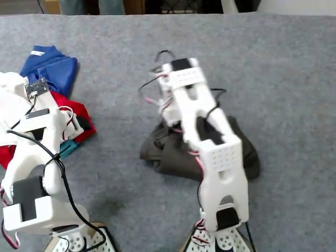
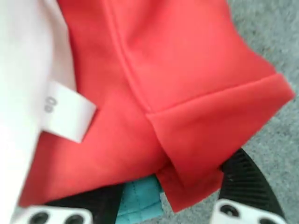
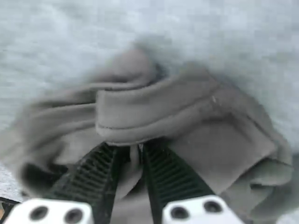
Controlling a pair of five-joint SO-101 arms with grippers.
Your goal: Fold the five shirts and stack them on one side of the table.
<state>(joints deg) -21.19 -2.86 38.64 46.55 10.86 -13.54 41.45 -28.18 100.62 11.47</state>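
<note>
The dark grey shirt (image 1: 167, 156) lies crumpled mid-table under the right arm. In the right wrist view my right gripper (image 3: 140, 156) is shut on a fold of that grey shirt (image 3: 187, 116), the cloth pinched between its fingers. At the table's left edge is a pile of a blue shirt (image 1: 52, 65), a white shirt (image 1: 10, 89), a red shirt (image 1: 80, 113) and a teal one (image 1: 68, 148). My left gripper (image 2: 163, 193) stands open over the pile, with a corner of the red shirt (image 2: 177, 70) between its fingers. The white shirt (image 2: 23, 70) carries a label, and the teal shirt (image 2: 140, 200) peeks out below.
The table (image 1: 273, 68) is covered in grey felt-like cloth, bare along its right edge and far side. Both arm bases stand at the near edge, with loose cables running along the left arm.
</note>
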